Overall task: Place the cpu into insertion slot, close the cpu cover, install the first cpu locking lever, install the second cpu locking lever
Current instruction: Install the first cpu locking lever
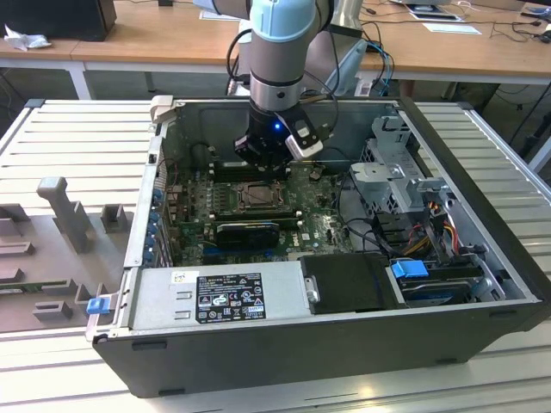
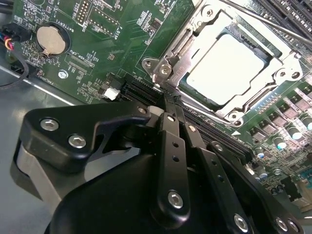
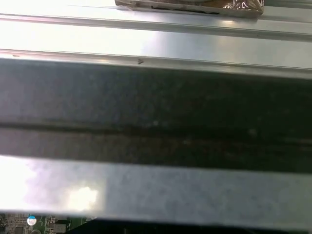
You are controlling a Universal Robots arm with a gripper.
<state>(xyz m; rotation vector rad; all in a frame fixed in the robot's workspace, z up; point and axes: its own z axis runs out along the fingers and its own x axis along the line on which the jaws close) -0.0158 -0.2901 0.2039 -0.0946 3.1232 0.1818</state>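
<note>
An open computer case (image 1: pixel 482 258) is laid on its side on a ribbed metal table (image 1: pixel 69 138), and the green motherboard (image 1: pixel 198 206) is seen on its floor. The arm (image 1: pixel 280 43) is lowered into the case from the far side, with the gripper (image 1: pixel 261 162) held just above the board, close beside the far edge of the insertion slot (image 1: pixel 257 197).

In the second wrist view the gripper (image 2: pixel 171 100) is seen with its black fingers (image 2: pixel 173 146) pressed together into a narrow tip, nothing being grasped between them. That tip is placed at the corner of the socket, against the end of a silver locking lever (image 2: pixel 176 48).

The cpu (image 2: pixel 226 68) is seated in the insertion slot (image 2: pixel 195 83), its pale metal top being seen through the window of the cpu cover (image 2: pixel 287 66), which is laid flat over it. A second thin lever (image 2: pixel 265 22) is seen running along the other side of the frame; whether either lever is hooked cannot be told.

A round coin battery (image 2: pixel 50 40) is mounted on the board well apart from the socket. In the exterior view a grey power supply (image 1: pixel 215 297) is set at the near left of the case and a drive cage (image 1: pixel 400 163) at the right
</note>
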